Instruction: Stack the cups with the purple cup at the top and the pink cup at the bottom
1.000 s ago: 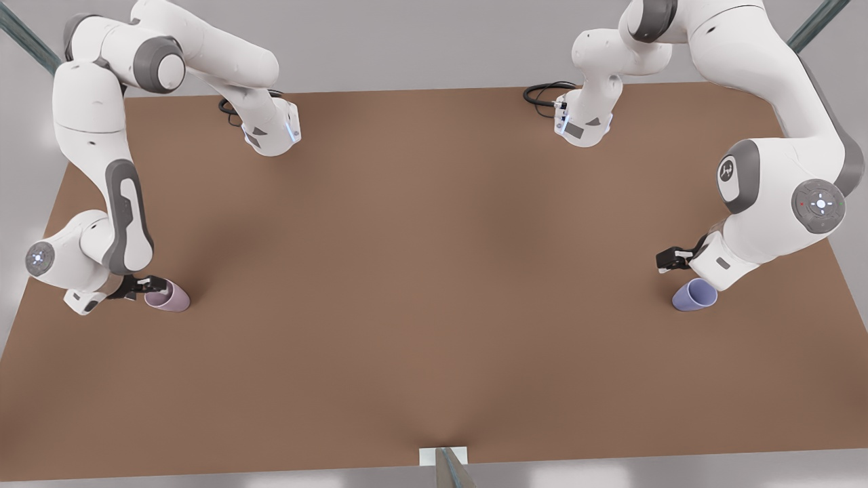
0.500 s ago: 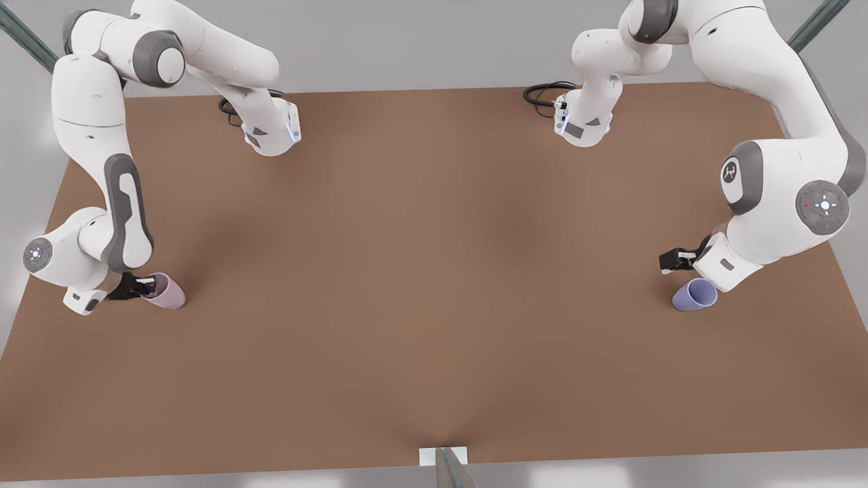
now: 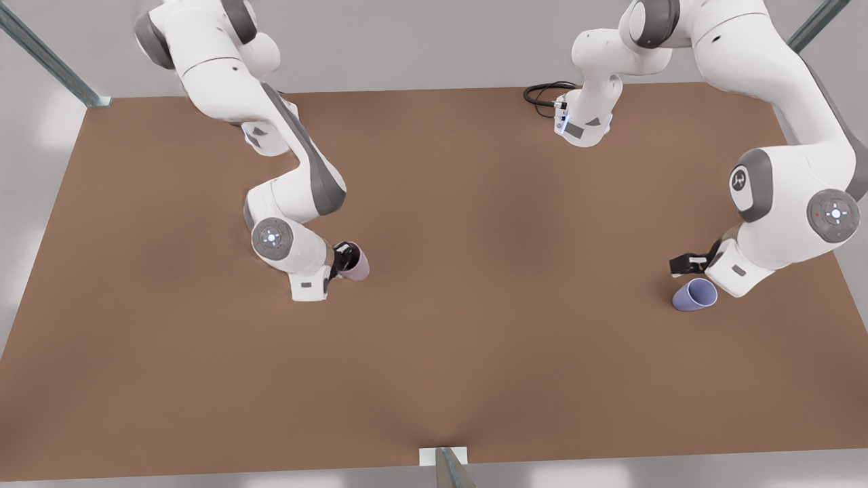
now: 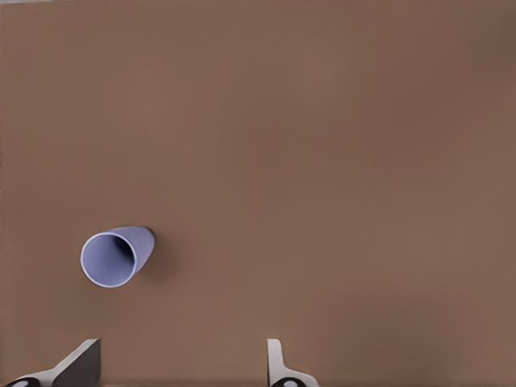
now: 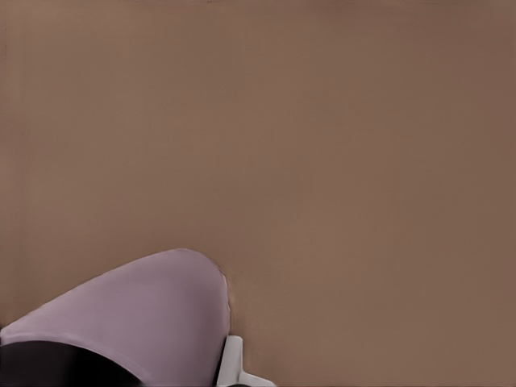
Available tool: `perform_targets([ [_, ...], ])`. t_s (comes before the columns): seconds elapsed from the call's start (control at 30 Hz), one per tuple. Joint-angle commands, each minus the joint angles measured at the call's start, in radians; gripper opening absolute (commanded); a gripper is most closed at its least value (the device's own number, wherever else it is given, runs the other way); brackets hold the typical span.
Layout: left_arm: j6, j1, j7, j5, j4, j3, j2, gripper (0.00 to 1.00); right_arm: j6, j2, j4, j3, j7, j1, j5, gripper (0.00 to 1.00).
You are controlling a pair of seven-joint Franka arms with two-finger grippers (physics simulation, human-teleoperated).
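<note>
The purple cup (image 3: 694, 295) stands on the table (image 3: 475, 352), untouched, with the left gripper (image 3: 686, 266) poised just beside it, fingers spread wide and empty. Well apart from that cup, the right gripper (image 3: 344, 259) clasps the pink cup (image 3: 355, 263). Nothing is stacked yet; placing pink and nesting purple remain.

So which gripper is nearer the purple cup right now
Left. The left gripper hovers open just beside the purple cup; the right gripper is far across the table, shut on the pink cup.
</note>
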Motion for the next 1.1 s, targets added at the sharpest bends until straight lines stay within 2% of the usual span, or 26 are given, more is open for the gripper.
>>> perform_targets([
  [0.0,0.007,0.0,-0.001,0.001,0.001,0.002,0.0,1.0,-0.047,0.109,0.127,0.0,1.038,0.128,0.0,0.21],
  [0.1,0.015,0.0,-0.001,0.001,0.001,0.002,0.003,1.0,-0.044,0.287,0.354,-0.003,1.224,0.226,0.003,0.21],
  [0.3,0.03,0.0,-0.001,0.001,0.001,0.011,0.018,1.0,0.015,0.523,0.595,-0.008,1.41,0.345,0.003,0.21],
  [0.33,0.032,0.0,-0.001,0.001,0.001,0.011,0.02,1.0,0.036,0.538,0.604,-0.01,1.411,0.347,0.001,0.21],
  [0.4,0.038,0.0,-0.001,0.001,0.001,0.011,0.02,1.0,0.056,0.561,0.618,-0.076,1.407,0.396,0.004,0.21],
  [0.53,0.092,0.037,-0.002,-0.01,-0.007,0.01,0.032,1.0,0.067,0.572,0.619,-0.086,1.408,0.402,0.016,0.21],
  [0.63,0.179,0.11,0.001,-0.019,-0.018,0.008,0.096,1.0,0.064,0.568,0.633,-0.109,1.408,0.381,0.021,0.21],
  [0.67,0.265,0.123,0.004,-0.034,-0.093,0.008,0.094,1.0,0.065,0.571,0.647,-0.111,1.407,0.379,0.026,0.21],
  [0.83,0.383,0.161,0.005,-0.037,-0.151,0.008,0.173,1.0,0.085,0.592,0.648,-0.108,1.407,0.379,0.027,0.21],
  [0.93,0.49,0.17,0.015,-0.037,-0.256,0.008,0.169,1.0,0.1,0.604,0.648,-0.102,1.407,0.378,0.027,0.21],
  [1.0,0.647,0.169,0.015,-0.037,-0.381,0.008,0.149,1.0,0.111,0.609,0.65,-0.097,1.407,0.37,0.027,0.21],
  [1.03,0.662,0.17,0.015,-0.037,-0.381,0.01,0.152,1.0,0.107,0.609,0.65,-0.097,1.407,0.364,0.049,0.44],
  [1.07,0.668,0.17,0.015,-0.037,-0.383,0.008,0.155,1.0,0.108,0.607,0.65,-0.097,1.408,0.362,0.058,0.73],
])
